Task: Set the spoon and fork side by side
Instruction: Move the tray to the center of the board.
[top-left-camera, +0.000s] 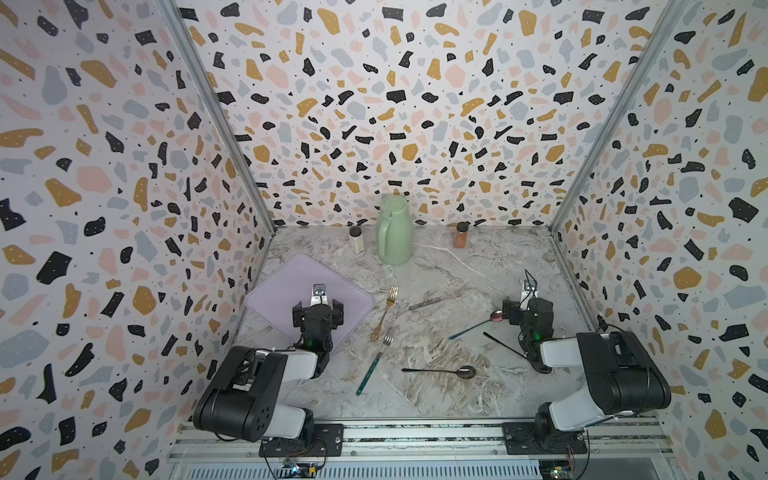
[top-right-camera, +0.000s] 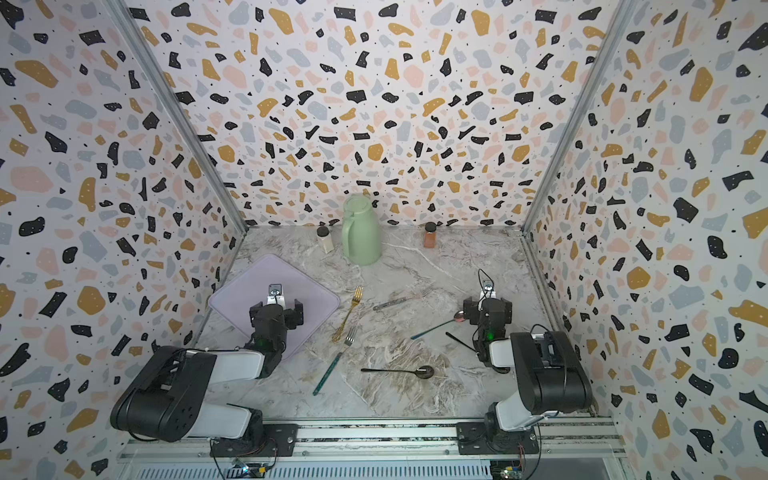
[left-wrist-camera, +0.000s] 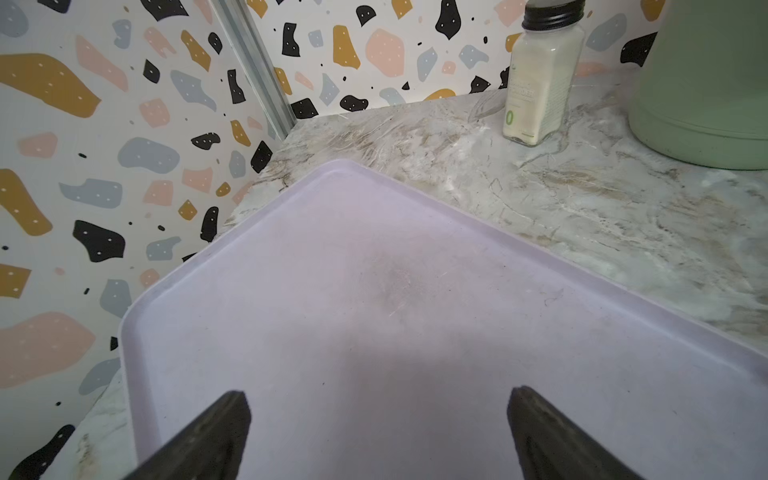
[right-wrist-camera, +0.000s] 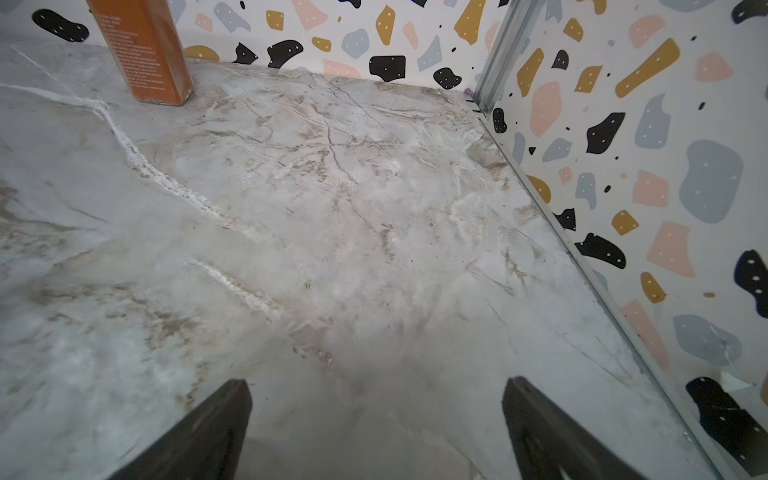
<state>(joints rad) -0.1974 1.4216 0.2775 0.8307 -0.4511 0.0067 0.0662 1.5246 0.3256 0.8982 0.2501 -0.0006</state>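
Both gaping, empty: left gripper (left-wrist-camera: 379, 392), right gripper (right-wrist-camera: 378, 381).

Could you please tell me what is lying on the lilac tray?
No cutlery shows on the lilac tray; its visible surface is bare. The open left gripper hangs above it. In both top views, the left arm covers the tray's near part, so that is hidden.
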